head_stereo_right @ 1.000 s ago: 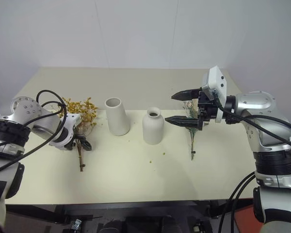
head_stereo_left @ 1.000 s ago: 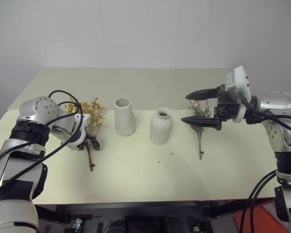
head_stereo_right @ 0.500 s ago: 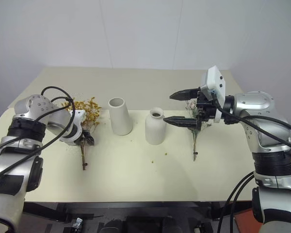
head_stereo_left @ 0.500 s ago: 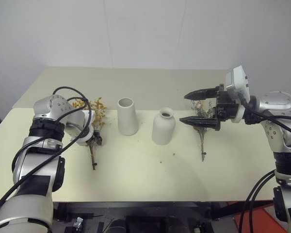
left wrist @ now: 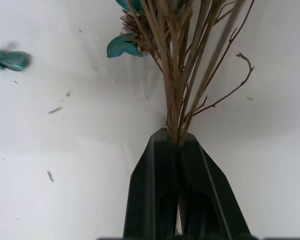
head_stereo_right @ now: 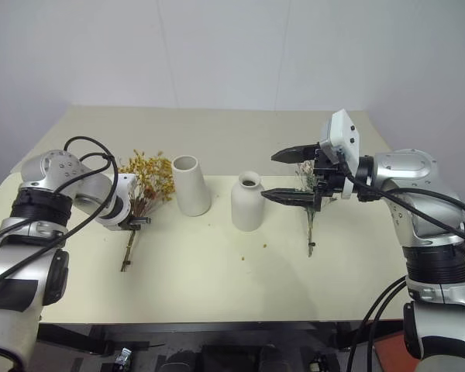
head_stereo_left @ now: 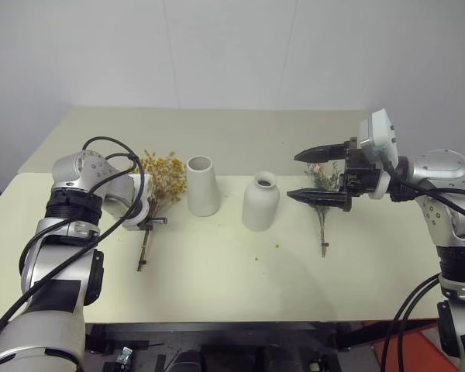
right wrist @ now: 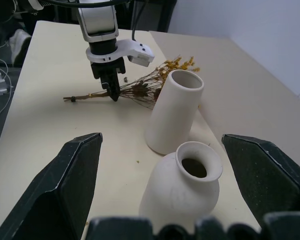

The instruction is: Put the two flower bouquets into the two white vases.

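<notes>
- The yellow bouquet (head_stereo_left: 156, 203) lay near the table's (head_stereo_left: 232, 287) left side, just left of the tall vase (head_stereo_left: 202, 186); its long axis ran on a slant, the orange-yellow heads pointing up and away toward the tall vase, the bare stem ends pointing toward the near edge.
- The left gripper (head_stereo_left: 152, 222) pointed steeply downward and was clamped on the yellow bouquet's brown stems about midway along; in the left wrist view the two black fingers (left wrist: 155, 195) stood pressed together with the stems (left wrist: 182, 90) fanning out from between their tips.
- The grey-green bouquet (head_stereo_left: 321, 203) lay on the table to the right of the round vase (head_stereo_left: 260, 201), its long axis running roughly front to back, sprigs at the far end and the thin stem pointing toward the near edge.
- The right gripper (head_stereo_left: 319, 175) hung above the sprigs of that bouquet, roughly level and pointing left toward the round vase, its fingers spread wide apart and holding nothing.
- Both vases stood upright side by side near the table's middle, mouths up, the tall vase to the left of the round vase, apart from each other.
</notes>
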